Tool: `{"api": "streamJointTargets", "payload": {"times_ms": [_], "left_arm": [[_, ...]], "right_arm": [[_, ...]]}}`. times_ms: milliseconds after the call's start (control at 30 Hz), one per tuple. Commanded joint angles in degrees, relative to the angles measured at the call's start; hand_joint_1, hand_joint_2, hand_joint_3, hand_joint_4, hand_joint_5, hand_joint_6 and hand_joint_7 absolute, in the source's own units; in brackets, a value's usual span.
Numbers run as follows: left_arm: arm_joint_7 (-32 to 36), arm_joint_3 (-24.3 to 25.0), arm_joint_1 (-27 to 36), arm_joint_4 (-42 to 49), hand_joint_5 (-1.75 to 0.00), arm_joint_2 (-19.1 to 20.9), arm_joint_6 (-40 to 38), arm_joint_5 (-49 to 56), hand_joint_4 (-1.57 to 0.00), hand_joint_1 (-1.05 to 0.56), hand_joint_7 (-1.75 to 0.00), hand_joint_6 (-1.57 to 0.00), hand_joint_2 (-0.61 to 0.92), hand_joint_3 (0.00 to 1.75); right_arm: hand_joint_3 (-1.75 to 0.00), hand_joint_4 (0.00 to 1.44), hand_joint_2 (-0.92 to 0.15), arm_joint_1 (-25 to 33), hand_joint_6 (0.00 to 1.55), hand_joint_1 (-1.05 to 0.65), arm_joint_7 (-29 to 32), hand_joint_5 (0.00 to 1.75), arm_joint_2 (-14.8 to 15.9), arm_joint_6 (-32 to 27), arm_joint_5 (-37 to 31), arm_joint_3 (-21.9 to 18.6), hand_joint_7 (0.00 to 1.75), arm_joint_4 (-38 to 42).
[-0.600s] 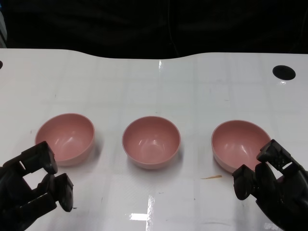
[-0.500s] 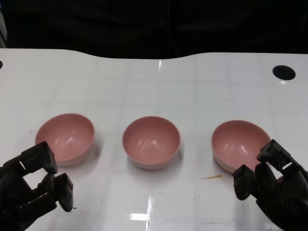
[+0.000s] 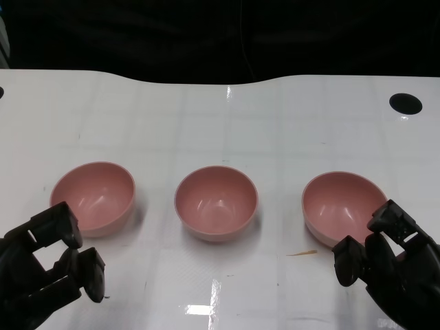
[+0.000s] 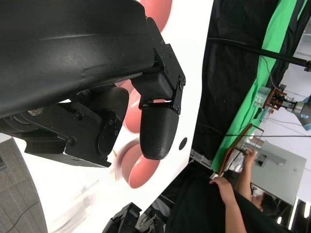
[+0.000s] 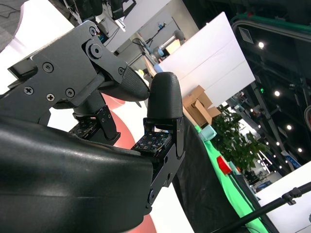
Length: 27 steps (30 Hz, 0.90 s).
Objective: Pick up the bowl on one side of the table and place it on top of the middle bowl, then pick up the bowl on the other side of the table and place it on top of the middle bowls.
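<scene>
Our right hand (image 3: 388, 265) sat low at the near edge of the white table (image 3: 275, 124), fingers apart and holding nothing; its fingertips (image 3: 347, 258) overlapped the near rim of the right bowl (image 3: 342, 205) in the head view, though we could not tell whether they touched it. Our wrist camera showed the same fingers (image 5: 163, 99) spread with pink showing between them. Just beside that hand, toward the middle, a thin sliver (image 3: 302, 254) lay on the table.

Our left hand (image 3: 48, 265) was likewise spread and empty, its upper finger overlapping the near left edge of the left bowl (image 3: 93, 196) in the head view, though we could not tell whether it touched it.

Between the two hands and slightly farther from us stood the middle bowl (image 3: 216, 202). All three pink bowls rested upright, mouths facing up, nothing stacked; being round, they had no long axis. They formed a row across the table, well apart from one another.

Beyond our right hand, a dark round hole (image 3: 405, 103) marked the tabletop. A person (image 4: 228, 194) appeared in the left wrist view.
</scene>
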State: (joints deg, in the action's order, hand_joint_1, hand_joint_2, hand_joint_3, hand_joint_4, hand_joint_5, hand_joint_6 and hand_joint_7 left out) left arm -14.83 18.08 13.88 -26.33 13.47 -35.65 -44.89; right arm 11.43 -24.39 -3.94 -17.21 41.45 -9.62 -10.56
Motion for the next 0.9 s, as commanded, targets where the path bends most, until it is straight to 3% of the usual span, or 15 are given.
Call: {"api": "streamJointTargets", "payload": {"times_ms": [33, 367, 500, 600, 700, 733, 767, 833, 900], "left_arm": [[0.13, 0.19, -0.54, -0.14, -1.75, 0.72, 0.31, 0.21, -0.90, 0.09, -1.75, -0.78, 0.75, 1.43], [-0.51, 0.11, -0.33, 0.13, -1.75, 0.59, 1.09, 0.45, -0.90, 0.08, -1.75, -0.77, 0.76, 1.41], [1.38, -1.38, 0.50, -1.56, -1.75, -0.97, 5.91, 6.08, -0.88, 0.14, -1.75, -0.75, 0.73, 1.39], [7.36, -7.80, 2.44, -2.19, -1.71, -1.21, 21.72, 28.17, -0.68, 0.19, -1.56, -0.67, 0.53, 1.30], [8.46, -9.33, 2.94, -1.14, -1.67, -2.17, 26.98, 34.18, -0.62, 0.21, -1.44, -0.68, 0.48, 1.25], [12.79, -10.95, 3.27, -0.38, -1.58, -1.46, 34.15, 44.01, -0.57, 0.12, -1.35, -0.64, 0.49, 1.15], [16.39, -12.19, 3.49, 0.14, -1.27, -0.82, 39.65, 52.21, -0.52, -0.06, -1.03, -0.64, 0.62, 0.78], [21.86, -13.94, 3.53, -0.16, -0.89, 0.97, 44.75, 65.76, -0.48, -0.31, -0.48, -0.73, 0.84, 0.22], [24.03, -14.71, 3.26, -2.23, -0.78, 2.91, 42.31, 76.81, -0.42, -0.51, -0.26, -0.75, 0.89, 0.06]], "right_arm": [[-1.24, 0.83, -0.51, -0.20, 0.80, -0.05, 0.21, 1.75, 1.06, -0.11, 0.54, -0.77, 1.45, -0.30], [-1.22, 0.83, -0.52, -0.25, 0.82, -0.06, 0.08, 1.75, 0.91, 0.34, 0.29, -0.87, 1.42, 0.10], [-1.22, 0.83, -0.52, -0.30, 0.81, -0.06, -0.69, 1.75, 1.08, 0.56, 0.44, -0.89, 1.43, 0.35], [-1.22, 0.83, -0.51, -0.11, 0.81, -0.06, 0.01, 1.75, 0.94, 0.58, 0.06, -0.86, 1.44, -0.10], [-1.21, 0.83, -0.51, -0.07, 0.80, -0.06, 0.13, 1.75, 0.93, 0.63, -0.04, -0.84, 1.45, -0.18], [-1.21, 0.83, -0.51, -0.18, 0.80, -0.06, -0.16, 1.75, 1.02, 0.58, 0.11, -0.88, 1.45, 0.02], [-1.22, 0.82, -0.51, -0.27, 0.80, -0.06, -0.38, 1.75, 1.10, 0.52, 0.25, -0.91, 1.45, 0.17], [-1.21, 0.83, -0.52, -0.39, 0.81, -0.06, -0.30, 1.75, 1.17, 0.37, 0.22, -0.88, 1.43, 0.30], [-1.21, 0.83, -0.52, -0.48, 0.82, -0.06, 0.03, 1.75, 1.12, 0.04, 0.32, -0.85, 1.41, 0.36]]}}
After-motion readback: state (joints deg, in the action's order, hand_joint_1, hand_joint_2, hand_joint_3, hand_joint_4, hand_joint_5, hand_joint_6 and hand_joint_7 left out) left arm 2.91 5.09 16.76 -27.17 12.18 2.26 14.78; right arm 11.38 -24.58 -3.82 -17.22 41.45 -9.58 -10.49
